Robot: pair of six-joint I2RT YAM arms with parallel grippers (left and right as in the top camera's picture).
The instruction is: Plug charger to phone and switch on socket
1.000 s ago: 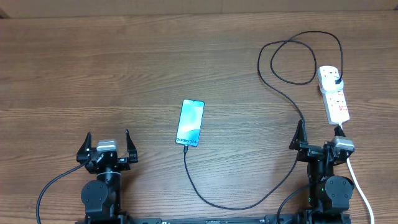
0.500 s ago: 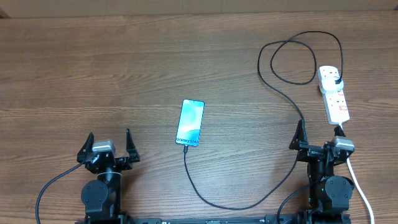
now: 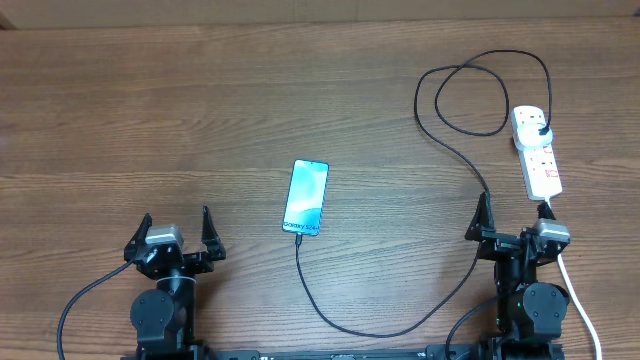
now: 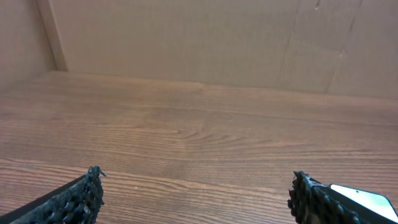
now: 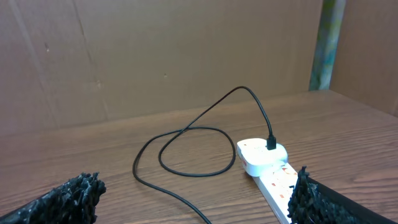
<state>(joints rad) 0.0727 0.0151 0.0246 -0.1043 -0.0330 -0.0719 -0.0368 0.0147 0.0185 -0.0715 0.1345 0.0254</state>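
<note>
Wooden table; phone partly hidden behind left jaws.

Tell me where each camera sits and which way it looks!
Overhead: above the table, looking straight down at phone, charger and socket; both arms show at the near edge, left gripper and right gripper open.
Left wrist: low on the left arm, facing forward across the table; its two black fingertips show.
Right wrist: low on the right arm, facing the socket and looped charger; its fingertips show.
Shared: overhead and left wrist see the phone; overhead and right wrist see the socket.
</note>
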